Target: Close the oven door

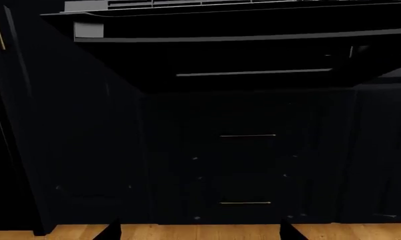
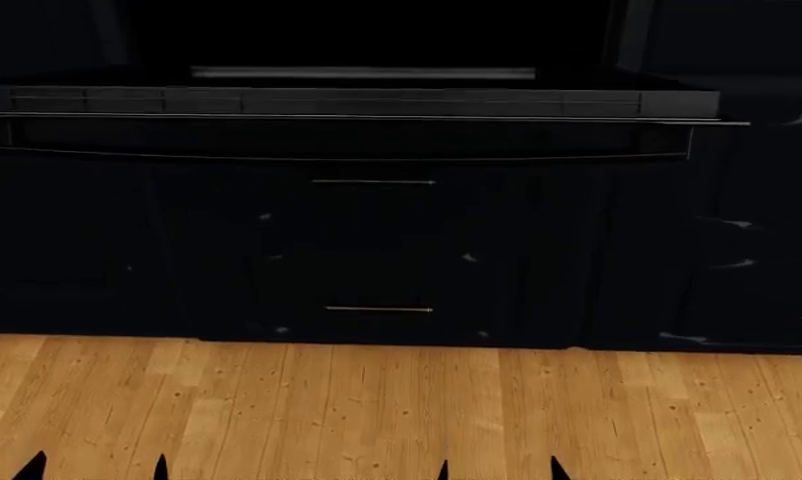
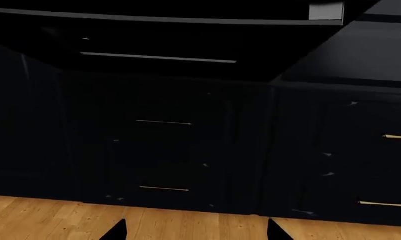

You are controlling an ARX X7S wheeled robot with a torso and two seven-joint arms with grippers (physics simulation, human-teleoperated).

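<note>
I count one oven door (image 2: 348,102), hanging open and lying flat, its long axis running side to side, its one bar handle (image 2: 361,120) along the near edge facing me. Directly below the door sit two drawers, each with one short brass handle (image 2: 373,182). The left tool (image 2: 94,466) and right tool (image 2: 497,469) hang low over the wooden floor (image 2: 374,410), well short of the door, both released with tips spread.

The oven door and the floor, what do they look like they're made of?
Oven door: seemingly glossy black glass or enamelled metal, since it catches a pale reflection, with a thin dark bar handle. Floor: light wood planks, showing grain and seams, matte.
</note>
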